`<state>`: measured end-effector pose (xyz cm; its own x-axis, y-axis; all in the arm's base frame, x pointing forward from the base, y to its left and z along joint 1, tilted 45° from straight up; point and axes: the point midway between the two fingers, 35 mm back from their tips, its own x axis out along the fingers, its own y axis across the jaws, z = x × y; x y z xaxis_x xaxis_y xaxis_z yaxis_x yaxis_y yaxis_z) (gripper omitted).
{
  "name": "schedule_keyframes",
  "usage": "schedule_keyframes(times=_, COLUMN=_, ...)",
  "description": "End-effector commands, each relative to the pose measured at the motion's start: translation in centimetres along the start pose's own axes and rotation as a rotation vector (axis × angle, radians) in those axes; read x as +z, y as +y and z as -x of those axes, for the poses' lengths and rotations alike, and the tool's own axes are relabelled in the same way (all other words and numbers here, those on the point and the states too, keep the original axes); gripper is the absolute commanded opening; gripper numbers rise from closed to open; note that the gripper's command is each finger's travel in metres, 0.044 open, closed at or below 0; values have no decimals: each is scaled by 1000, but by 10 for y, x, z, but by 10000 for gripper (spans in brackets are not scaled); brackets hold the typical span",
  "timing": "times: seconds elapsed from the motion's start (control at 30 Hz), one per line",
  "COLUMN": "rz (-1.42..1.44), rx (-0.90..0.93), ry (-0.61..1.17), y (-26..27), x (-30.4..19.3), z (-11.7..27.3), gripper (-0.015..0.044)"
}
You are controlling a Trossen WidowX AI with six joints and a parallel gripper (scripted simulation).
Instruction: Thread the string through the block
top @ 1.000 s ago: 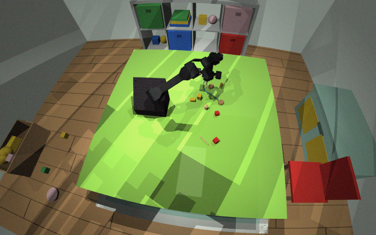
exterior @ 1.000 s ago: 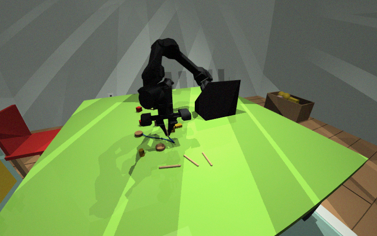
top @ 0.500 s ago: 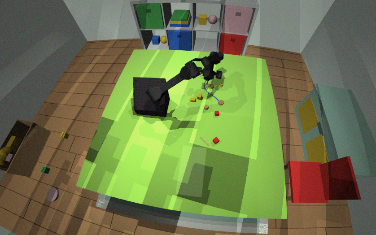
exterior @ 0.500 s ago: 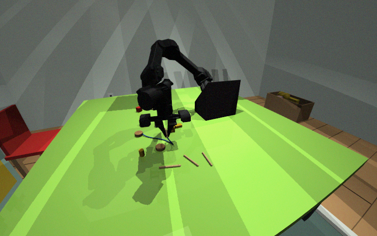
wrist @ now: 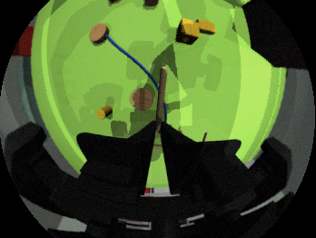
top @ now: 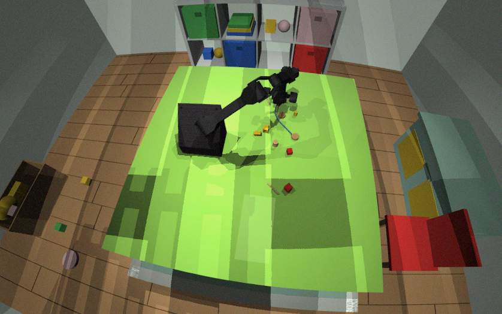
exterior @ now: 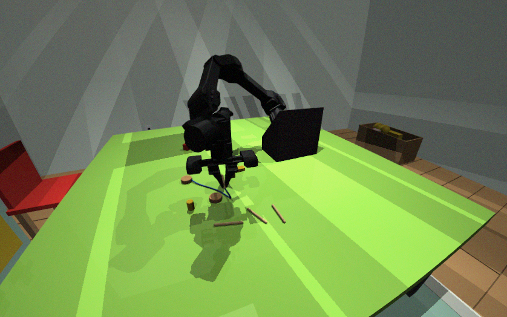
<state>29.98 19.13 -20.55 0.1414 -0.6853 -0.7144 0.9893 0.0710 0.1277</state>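
My gripper (exterior: pixel 225 185) (wrist: pixel 158 123) is shut on the wooden stick (wrist: pixel 162 95) above the table; in the wrist view the stick sticks out beyond the fingertips. The blue string (top: pixel 284 126) (wrist: pixel 133 60) runs from the round wooden button (top: pixel 295 136) (exterior: pixel 186 179) (wrist: pixel 99 33) and curves up towards the fingers. Its joint with the stick is hidden at the fingertips. A yellow block (top: pixel 266 129) (wrist: pixel 188 31) with a dark side looks like the holed block; its hole is not clear. It stands apart from gripper and stick, and the string lies outside it.
A wooden disc (top: pixel 281 115) (exterior: pixel 215 197) (wrist: pixel 142 99) and a yellow cylinder (top: pixel 295 113) (exterior: pixel 190 205) stand near the gripper. A small yellow brick (top: pixel 257 133) lies beside the yellow block. Loose sticks (exterior: pixel 228 224) (exterior: pixel 256 215) (exterior: pixel 278 213), a wooden cylinder (top: pixel 275 143) and red cubes (top: pixel 289 151) (top: pixel 288 187) are around.
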Motion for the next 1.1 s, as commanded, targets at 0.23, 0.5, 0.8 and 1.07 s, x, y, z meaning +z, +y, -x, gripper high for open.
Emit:
schedule_keyframes(times=0.23, rz=-4, rx=-1, ry=6, y=0, x=-17, z=2, gripper=0)
schedule_keyframes(times=0.5, rz=-4, rx=-1, ry=8, y=0, x=-27, z=2, gripper=0)
schedule_keyframes(times=0.8, rz=-4, rx=-1, ry=11, y=-2, x=-38, z=2, gripper=0)
schedule_keyframes(times=1.07, rz=-4, rx=-1, ry=12, y=-3, x=-42, z=1, gripper=0)
